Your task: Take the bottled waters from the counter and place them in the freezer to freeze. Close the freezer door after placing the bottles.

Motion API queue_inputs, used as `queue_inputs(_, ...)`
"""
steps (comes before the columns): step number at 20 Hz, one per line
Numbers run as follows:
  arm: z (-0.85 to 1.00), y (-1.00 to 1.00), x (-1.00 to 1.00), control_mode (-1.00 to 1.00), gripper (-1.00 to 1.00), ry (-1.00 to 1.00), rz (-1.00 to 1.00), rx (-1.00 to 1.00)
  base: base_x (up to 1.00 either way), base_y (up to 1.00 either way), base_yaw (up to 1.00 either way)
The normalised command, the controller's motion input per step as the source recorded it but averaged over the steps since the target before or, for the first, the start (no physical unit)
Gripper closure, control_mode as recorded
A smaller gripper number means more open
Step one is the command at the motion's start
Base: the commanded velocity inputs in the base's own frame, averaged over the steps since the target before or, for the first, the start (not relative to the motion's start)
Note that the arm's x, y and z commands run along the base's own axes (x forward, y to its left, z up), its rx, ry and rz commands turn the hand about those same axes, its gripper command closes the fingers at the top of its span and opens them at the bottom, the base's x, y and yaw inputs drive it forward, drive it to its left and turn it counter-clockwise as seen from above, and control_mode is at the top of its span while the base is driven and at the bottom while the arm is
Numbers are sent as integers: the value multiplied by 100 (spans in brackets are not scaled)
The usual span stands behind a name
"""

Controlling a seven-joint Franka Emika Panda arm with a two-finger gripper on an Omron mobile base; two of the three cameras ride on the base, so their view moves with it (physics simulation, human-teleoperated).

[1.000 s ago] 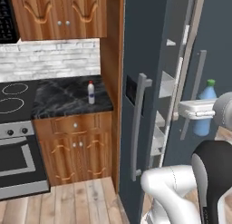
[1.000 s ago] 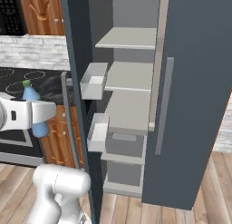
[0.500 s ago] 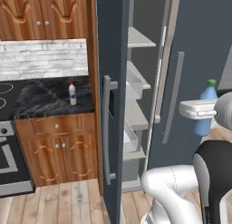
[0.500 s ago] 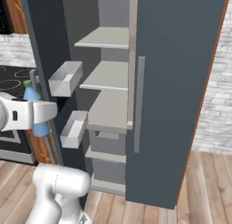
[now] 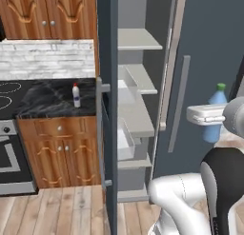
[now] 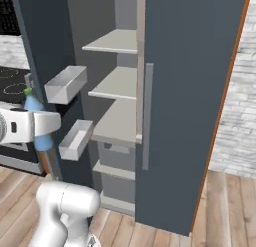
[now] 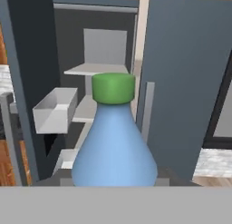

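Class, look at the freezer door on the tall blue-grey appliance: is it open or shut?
Open. The freezer door stands swung out edge-on, exposing grey shelves and its white door bins.
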Motion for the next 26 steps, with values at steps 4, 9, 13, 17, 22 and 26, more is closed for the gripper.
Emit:
queue_inputs(4, 0, 0, 0, 100, 100, 0, 0, 0, 0, -57, 17)
queue_inputs(9, 0, 0, 0, 100, 100, 0, 0, 0, 31, -13, 6)
queue_inputs(13, 0, 0, 0, 100, 100, 0, 0, 0, 54, -40, 2)
queue_inputs(17, 0, 0, 0, 100, 100, 0, 0, 0, 57, -40, 2)
queue_inputs(22, 0, 0, 0, 100, 100, 0, 0, 0, 49, -8, 0)
queue_inputs(26, 0, 0, 0, 100, 100, 0, 0, 0, 31, 0, 0)
